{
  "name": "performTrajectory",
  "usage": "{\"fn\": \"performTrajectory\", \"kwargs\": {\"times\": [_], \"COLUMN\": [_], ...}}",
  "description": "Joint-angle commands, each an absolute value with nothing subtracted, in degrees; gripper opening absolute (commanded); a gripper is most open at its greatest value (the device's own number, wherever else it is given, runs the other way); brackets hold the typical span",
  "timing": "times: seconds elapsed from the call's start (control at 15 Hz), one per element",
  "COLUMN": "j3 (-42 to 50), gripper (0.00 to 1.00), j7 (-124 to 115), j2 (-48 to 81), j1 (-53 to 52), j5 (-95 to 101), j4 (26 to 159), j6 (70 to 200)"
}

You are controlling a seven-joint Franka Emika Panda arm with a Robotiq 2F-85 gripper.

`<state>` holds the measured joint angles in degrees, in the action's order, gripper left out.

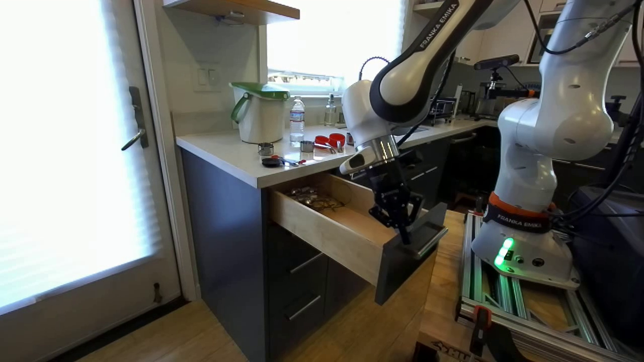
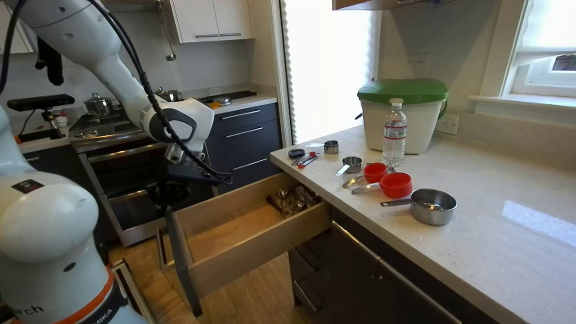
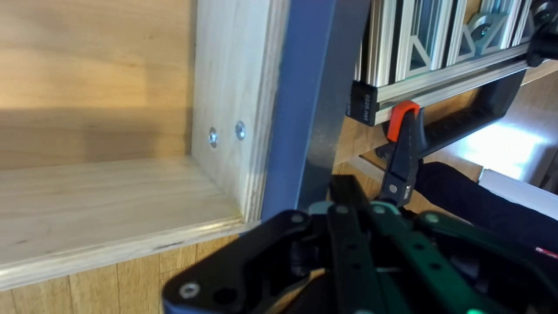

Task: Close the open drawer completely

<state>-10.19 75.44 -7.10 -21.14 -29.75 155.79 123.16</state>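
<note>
The drawer [image 1: 322,235] stands pulled far out from under the countertop, and it shows in both exterior views [image 2: 261,245]. Its box sides are light wood. Its dark grey front [image 1: 395,274] has a horizontal bar handle [image 1: 433,243]. Some metal items and wires [image 1: 314,198] lie in its back part. My gripper [image 1: 405,237] points down at the outer face of the front, near the handle. In the wrist view, the fingers [image 3: 348,187] are together with nothing seen between them, just beside the front [image 3: 301,109]. I cannot tell whether they touch it.
A countertop [image 1: 221,151] above the drawer holds a white bin with a green lid [image 1: 261,113], a water bottle [image 1: 297,120] and several measuring cups. Other drawer fronts [image 1: 302,286] are below. My base stands on a metal frame [image 1: 523,322] near the drawer front, with a clamp [image 3: 401,152].
</note>
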Motion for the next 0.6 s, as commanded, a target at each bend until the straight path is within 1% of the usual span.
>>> {"fn": "performTrajectory", "kwargs": {"times": [0.0,0.53], "j3": [-11.7,-12.5], "gripper": [0.00,0.00], "j7": [75.1,66.3], "j2": [-6.1,-7.4], "j1": [-20.0,-18.9], "j5": [-29.0,-23.1], "j4": [156.0,158.2], "j6": [126.5,138.7]}}
